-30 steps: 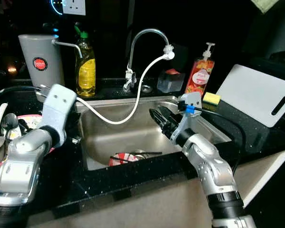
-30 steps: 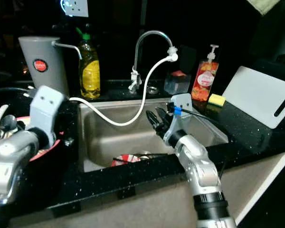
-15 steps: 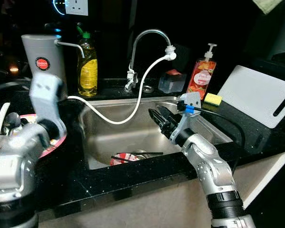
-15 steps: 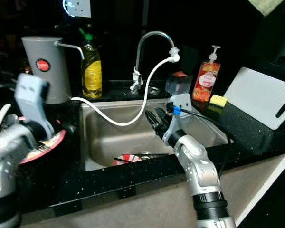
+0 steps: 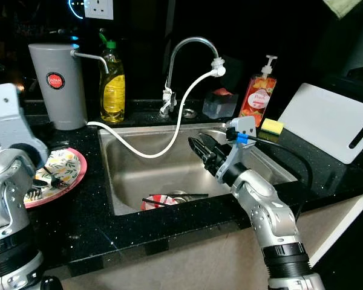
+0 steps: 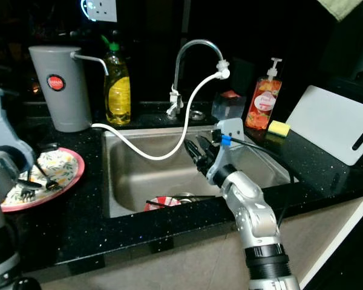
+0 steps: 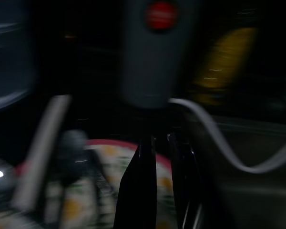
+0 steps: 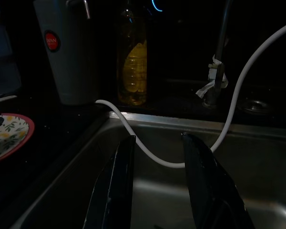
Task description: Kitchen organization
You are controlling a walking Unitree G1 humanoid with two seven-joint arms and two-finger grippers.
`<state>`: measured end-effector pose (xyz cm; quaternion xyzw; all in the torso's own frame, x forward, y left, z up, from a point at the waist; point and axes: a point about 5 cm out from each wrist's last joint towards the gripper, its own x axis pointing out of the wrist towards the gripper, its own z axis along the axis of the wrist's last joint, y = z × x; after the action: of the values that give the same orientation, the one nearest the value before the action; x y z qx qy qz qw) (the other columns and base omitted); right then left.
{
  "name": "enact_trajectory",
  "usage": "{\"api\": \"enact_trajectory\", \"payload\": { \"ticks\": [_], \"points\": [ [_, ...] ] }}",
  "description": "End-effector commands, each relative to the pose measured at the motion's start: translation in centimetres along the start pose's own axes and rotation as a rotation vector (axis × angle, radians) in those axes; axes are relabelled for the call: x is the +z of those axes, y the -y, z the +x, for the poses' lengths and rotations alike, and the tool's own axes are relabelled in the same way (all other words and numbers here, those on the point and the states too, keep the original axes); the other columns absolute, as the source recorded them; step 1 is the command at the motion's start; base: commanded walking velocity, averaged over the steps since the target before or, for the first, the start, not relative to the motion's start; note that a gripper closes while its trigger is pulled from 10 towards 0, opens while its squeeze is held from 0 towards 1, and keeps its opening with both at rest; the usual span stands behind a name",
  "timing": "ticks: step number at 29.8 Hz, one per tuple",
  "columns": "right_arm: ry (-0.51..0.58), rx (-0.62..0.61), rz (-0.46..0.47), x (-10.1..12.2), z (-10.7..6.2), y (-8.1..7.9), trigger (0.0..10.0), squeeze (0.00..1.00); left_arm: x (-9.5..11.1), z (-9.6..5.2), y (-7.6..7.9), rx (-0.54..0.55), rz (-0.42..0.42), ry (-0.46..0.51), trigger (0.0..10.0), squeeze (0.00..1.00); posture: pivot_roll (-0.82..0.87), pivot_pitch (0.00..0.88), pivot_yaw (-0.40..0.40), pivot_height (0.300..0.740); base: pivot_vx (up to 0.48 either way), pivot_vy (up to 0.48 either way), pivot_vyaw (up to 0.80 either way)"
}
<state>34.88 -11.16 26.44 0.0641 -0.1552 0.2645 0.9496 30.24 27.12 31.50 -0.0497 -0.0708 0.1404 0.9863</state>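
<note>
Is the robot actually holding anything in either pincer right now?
Nothing is held. The right pincer hangs open over the sink; the left pincer sits nearly closed above the floral plate, empty.

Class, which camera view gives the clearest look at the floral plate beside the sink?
The right eye view: the floral plate lies mostly in view on the counter, cutlery resting on it. The left eye view has the left arm covering part of it, the left wrist view blurs it, and the right wrist view catches one edge.
</note>
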Motion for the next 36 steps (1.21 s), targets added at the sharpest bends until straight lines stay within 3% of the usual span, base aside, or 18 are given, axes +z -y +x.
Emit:
{"api": "enact_trajectory", "payload": {
  "ticks": [1,5,9,10,14,15,17,20,21,24,25,29,30,36],
  "points": [
    [0.034,-0.019,-0.005,0.9,-0.1,0.5,10.0,0.0,0.7,0.3,-0.8,0.1,0.037,0.018,10.0,0.0,0.06,0.036,-0.103,0.74,0.0,0.0,0.0],
    [0.034,-0.026,-0.006,0.9,-0.2,0.5,10.0,0.0,0.4,0.4,-1.7,0.176,-0.012,-0.017,10.0,0.0,0.06,0.038,-0.102,0.74,0.0,0.0,0.0],
    [0.032,-0.032,-0.004,0.8,-0.3,0.6,10.0,0.0,-0.7,0.6,-1.1,0.194,-0.089,-0.098,10.0,0.0,0.07,0.041,-0.1,0.74,0.0,0.0,0.0],
    [0.03,-0.034,-0.002,0.7,-0.4,0.6,10.0,0.0,-1.3,0.4,-1.1,0.263,-0.02,-0.114,10.0,0.0,0.07,0.043,-0.101,0.74,0.0,0.0,0.0],
    [0.026,-0.034,0.002,0.6,-0.3,0.6,10.0,0.0,-1.5,0.1,-1.3,0.331,0.076,-0.088,10.0,0.0,0.08,0.043,-0.105,0.74,0.0,0.0,0.0],
    [0.024,-0.03,0.005,0.4,-0.2,0.5,10.0,0.0,-1.5,0.1,-1.5,0.356,0.09,-0.085,10.0,0.17,0.09,0.043,-0.106,0.74,0.0,0.0,0.0],
    [0.023,-0.028,0.007,0.4,-0.2,0.4,10.0,0.0,-1.4,0.2,-1.6,0.368,0.103,-0.079,10.0,0.22,0.09,0.043,-0.106,0.74,0.0,0.0,0.0],
    [0.022,-0.025,0.01,0.3,-0.1,0.3,10.0,0.0,-1.1,0.2,-1.7,0.403,0.134,-0.06,10.0,0.2,0.09,0.037,-0.106,0.74,0.0,0.0,0.0],
    [0.021,-0.022,0.011,0.3,0.0,0.2,10.0,0.0,-1.4,0.1,-1.1,0.413,0.112,-0.07,10.0,0.13,0.08,0.034,-0.105,0.74,0.0,0.0,0.0],
    [0.021,-0.021,0.008,0.3,0.0,0.2,10.0,0.0,-2.1,0.1,0.0,0.392,0.094,-0.096,10.0,0.12,0.09,0.033,-0.103,0.74,0.0,0.0,0.0],
    [0.021,-0.022,0.004,0.3,0.0,0.3,10.0,0.0,-2.5,0.2,1.5,0.282,0.137,-0.11,10.0,0.0,0.08,0.035,-0.102,0.74,0.0,0.0,0.0],
    [0.022,-0.031,-0.011,0.5,-0.1,0.5,10.0,0.0,-3.3,0.3,3.2,0.136,0.148,-0.163,10.0,0.0,0.08,0.033,-0.098,0.74,0.0,0.0,0.0],
    [0.023,-0.033,-0.014,0.5,-0.1,0.6,10.0,0.0,-3.5,0.2,3.2,0.144,0.115,-0.18,10.0,0.0,0.08,0.034,-0.098,0.74,0.0,0.0,0.0],
    [0.027,-0.036,-0.016,0.5,-0.2,0.5,10.0,0.0,-4.2,0.3,2.8,0.171,0.093,-0.215,10.0,0.0,0.08,0.034,-0.091,0.74,0.0,0.0,0.0]
  ]
}}
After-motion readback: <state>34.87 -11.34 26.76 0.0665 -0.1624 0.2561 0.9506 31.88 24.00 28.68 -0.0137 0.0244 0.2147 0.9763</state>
